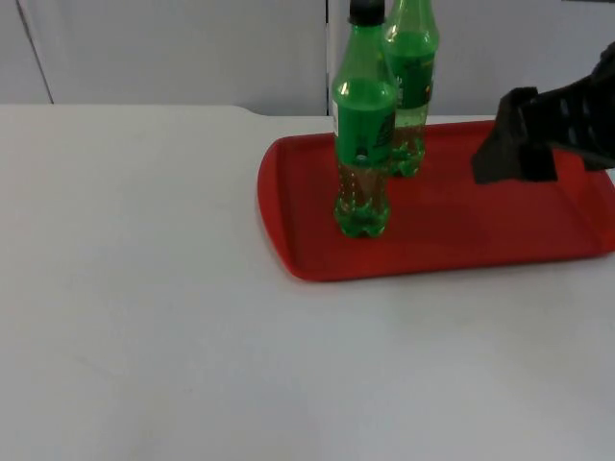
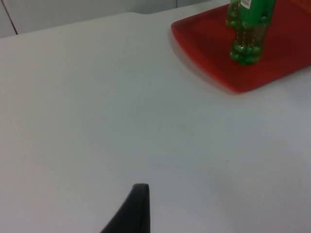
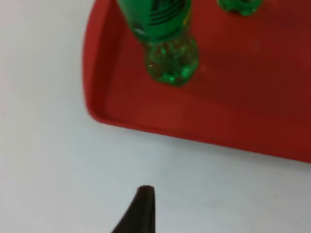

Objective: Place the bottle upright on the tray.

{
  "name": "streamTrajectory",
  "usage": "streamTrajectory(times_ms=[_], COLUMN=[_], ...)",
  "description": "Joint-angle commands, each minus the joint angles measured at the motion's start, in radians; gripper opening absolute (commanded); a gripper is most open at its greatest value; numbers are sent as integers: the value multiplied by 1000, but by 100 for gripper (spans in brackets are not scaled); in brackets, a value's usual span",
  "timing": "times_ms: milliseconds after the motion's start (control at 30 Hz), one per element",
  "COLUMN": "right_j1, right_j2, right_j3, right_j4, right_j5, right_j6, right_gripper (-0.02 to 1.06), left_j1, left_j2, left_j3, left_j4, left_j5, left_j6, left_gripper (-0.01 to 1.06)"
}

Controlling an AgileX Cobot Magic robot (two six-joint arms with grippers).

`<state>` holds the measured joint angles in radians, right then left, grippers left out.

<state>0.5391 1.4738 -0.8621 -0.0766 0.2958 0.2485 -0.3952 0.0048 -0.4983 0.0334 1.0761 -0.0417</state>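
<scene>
Two green soda bottles stand upright on the red tray (image 1: 461,240). The nearer bottle (image 1: 363,144) has a black cap and stands at the tray's left part; the second bottle (image 1: 411,86) is just behind it, toward the wall. My right gripper (image 1: 511,144) hovers over the tray's right half, apart from both bottles and holding nothing. The right wrist view has the nearer bottle (image 3: 165,43), the other bottle's base (image 3: 239,5) and the tray's rim (image 3: 146,127). My left gripper (image 2: 133,213) waits over bare table, well to the left of the tray (image 2: 209,48) and the bottles (image 2: 249,34).
White table top (image 1: 144,288) stretches left of and in front of the tray. The grey partition wall (image 1: 173,48) closes the far side just behind the tray. The tray's right end runs out of the top view.
</scene>
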Motion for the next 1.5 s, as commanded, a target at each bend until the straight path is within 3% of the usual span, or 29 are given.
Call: streamTrajectory(times_ms=[0,400,933,1100,1467], right_j1=[27,206,206,206,206], right_j2=[-37,-195,-511,-665,-1005], right_j3=[1,8,234,285,296], right_j4=[2,2,4,4,-49], right_j5=[22,69,81,132,361], right_j6=[-35,-40,-40,-40,-53], right_gripper=[88,88,88,88,88], left_j1=[0,0,0,0,0], left_j2=[-5,-5,-5,-5,-5], left_j3=[3,3,3,3,3], left_j4=[-6,-6,-6,-6,-6], left_j5=[-2,-2,-2,-2,-2], left_j6=[-4,-4,-4,-4,-4], left_gripper=[105,105,105,105,105])
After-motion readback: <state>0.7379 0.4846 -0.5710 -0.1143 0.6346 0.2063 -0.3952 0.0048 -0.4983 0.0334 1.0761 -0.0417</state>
